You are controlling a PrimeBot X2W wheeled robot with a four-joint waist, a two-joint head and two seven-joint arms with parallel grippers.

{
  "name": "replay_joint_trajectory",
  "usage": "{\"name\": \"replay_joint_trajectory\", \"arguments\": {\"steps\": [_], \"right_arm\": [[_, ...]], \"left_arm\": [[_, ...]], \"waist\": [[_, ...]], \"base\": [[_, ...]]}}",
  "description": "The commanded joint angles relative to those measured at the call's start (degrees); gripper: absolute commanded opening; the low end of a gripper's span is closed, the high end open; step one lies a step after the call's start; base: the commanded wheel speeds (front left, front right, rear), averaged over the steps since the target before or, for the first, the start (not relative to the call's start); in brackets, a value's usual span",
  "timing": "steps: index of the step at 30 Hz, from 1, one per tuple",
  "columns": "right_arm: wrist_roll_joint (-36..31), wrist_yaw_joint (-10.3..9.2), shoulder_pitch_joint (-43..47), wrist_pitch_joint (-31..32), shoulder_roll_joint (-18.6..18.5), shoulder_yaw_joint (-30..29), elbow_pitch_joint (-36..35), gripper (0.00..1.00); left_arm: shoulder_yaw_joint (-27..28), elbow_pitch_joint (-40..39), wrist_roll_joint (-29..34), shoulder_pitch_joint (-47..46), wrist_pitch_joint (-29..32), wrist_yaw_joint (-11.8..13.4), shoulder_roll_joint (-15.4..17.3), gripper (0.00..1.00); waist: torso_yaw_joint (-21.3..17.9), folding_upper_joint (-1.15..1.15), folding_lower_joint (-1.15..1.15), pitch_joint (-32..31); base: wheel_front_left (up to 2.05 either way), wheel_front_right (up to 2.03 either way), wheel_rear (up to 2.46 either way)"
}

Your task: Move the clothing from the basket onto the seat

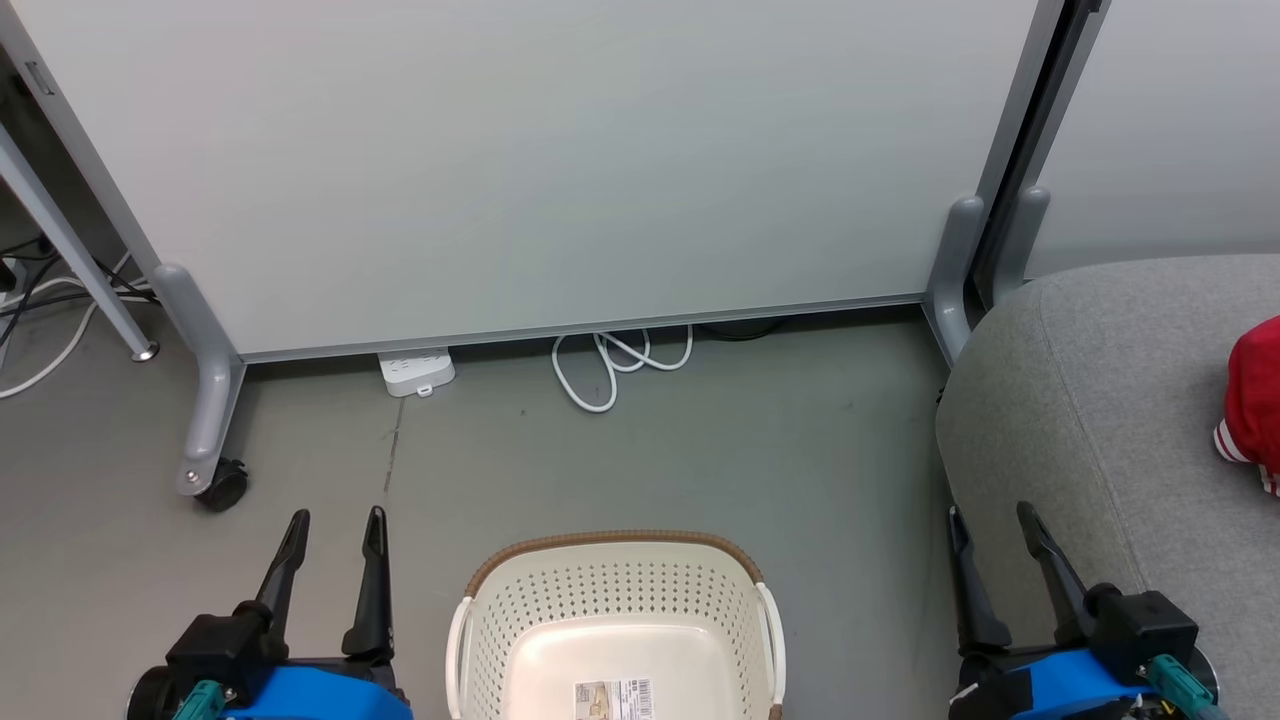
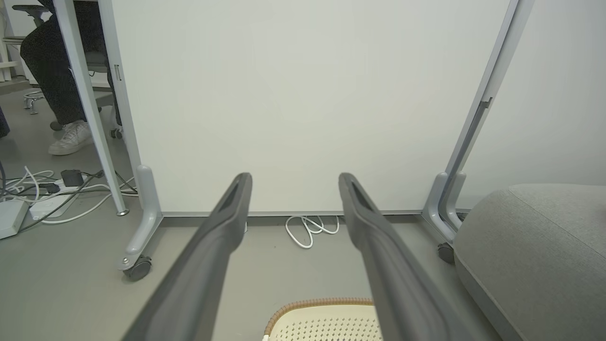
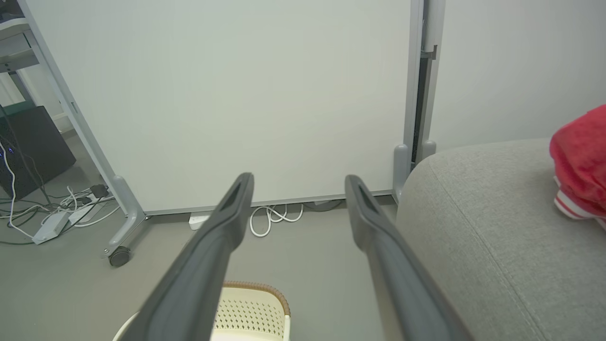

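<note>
Clothing [image 1: 1255,400] lies on seat [image 1: 1080,400], cut off by right frame edge; garment count unclear. Basket [image 1: 615,590] on floor, near half cropped, label sticker [image 1: 613,698] partly visible. Left gripper [image 1: 337,514] and right gripper [image 1: 990,510] spread wide, holding nothing.

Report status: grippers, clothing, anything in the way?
Left gripper and right gripper both open, holding nothing. Clothing lies on the seat; basket visibly bare inside but for a label. White cable coiled by the partition, apart from basket.
</note>
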Motion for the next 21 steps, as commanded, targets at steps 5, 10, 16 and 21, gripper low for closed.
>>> {"name": "replay_joint_trajectory", "arguments": {"steps": [5, 10, 16, 21], "right_arm": [[0.13, 0.01, 0.11, 0.03, 0.04, 0.04, 0.83, 0.0], [3.45, 0.01, 0.02, 1.14, 0.06, -0.52, 2.19, 0.0], [10.38, 0.01, -0.28, 2.88, 0.08, -1.08, 1.74, 0.0], [15.8, 0.0, -0.49, 4.17, 0.1, -1.45, 1.36, 0.0]], "left_arm": [[-0.12, 1.12, -0.06, 0.24, 0.13, 0.01, -0.12, 0.0], [0.52, 2.67, -3.24, 0.58, 1.49, -0.07, -0.27, 0.0], [1.16, 2.18, -9.91, 0.48, 3.18, -0.24, -0.24, 0.0], [1.53, 1.68, -15.1, 0.5, 4.38, -0.37, -0.21, 0.0]], "waist": [[-0.01, 0.0, 0.0, -0.06], [-0.08, 0.0, 0.0, -0.07], [-0.22, 0.0, 0.0, -0.06], [-0.34, 0.0, 0.0, -0.06]], "base": [[0.0, 0.0, 0.0], [0.0, 0.0, 0.0], [0.0, 0.0, 0.0], [0.0, 0.0, 0.0]]}}
